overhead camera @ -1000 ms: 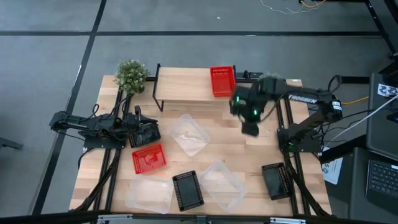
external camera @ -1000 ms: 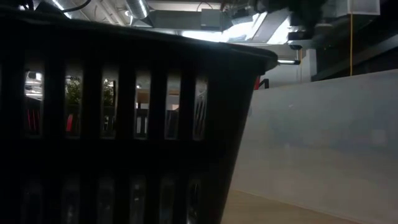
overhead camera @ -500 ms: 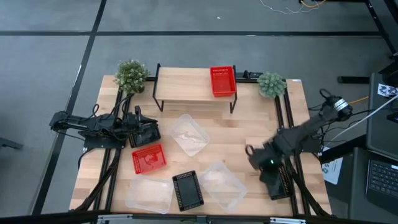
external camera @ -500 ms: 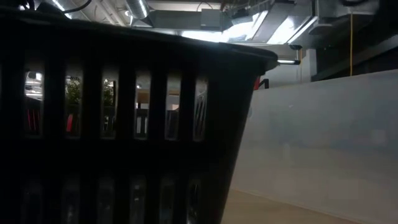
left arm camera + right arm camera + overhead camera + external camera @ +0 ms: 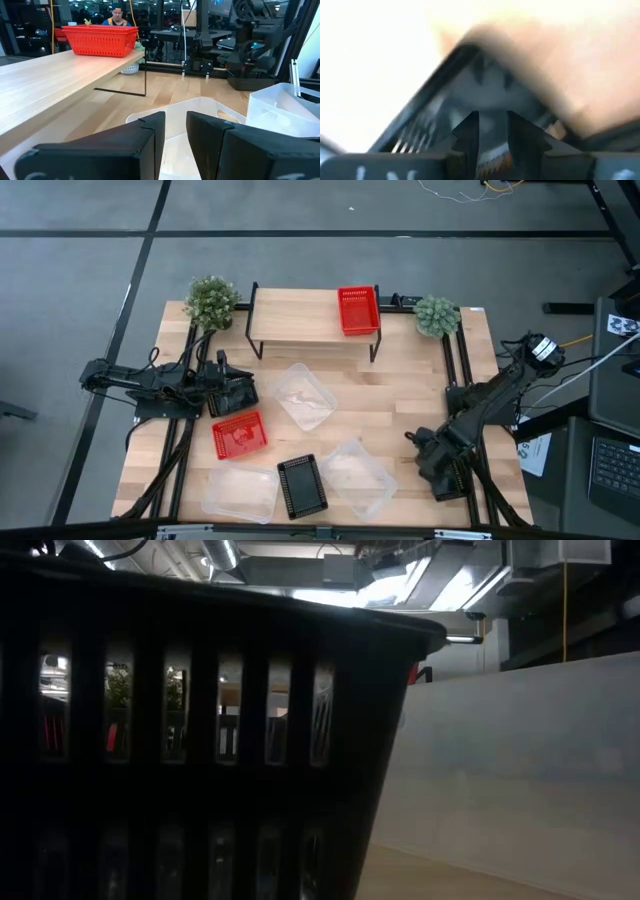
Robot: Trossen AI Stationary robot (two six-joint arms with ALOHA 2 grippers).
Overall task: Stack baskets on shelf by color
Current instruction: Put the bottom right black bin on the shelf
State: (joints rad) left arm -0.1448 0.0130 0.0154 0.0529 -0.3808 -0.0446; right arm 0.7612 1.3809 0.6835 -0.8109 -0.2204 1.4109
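Overhead camera looks straight down on the whole wooden tabletop (image 5: pixel 400 395); the table-level one sits pressed against a black slatted plastic basket (image 5: pixel 200 740) filling its left. The left wrist camera faces the red mesh basket (image 5: pixel 102 40), upper left, shared with overhead (image 5: pixel 358 310)

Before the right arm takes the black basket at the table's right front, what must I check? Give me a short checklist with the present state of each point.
1. Right hand is over the black basket at the table's right edge: ok.
2. Right hand fingers stand a little apart, nothing between them: ok.
3. Fingers astride the basket's wall: cannot tell.
4. Shelf has free room beside the red basket: ok.
5. Left hand waits far from the right arm, near the clear basket: ok.
6. Black baskets all on the shelf: not ok, another black basket lies at the table's front.
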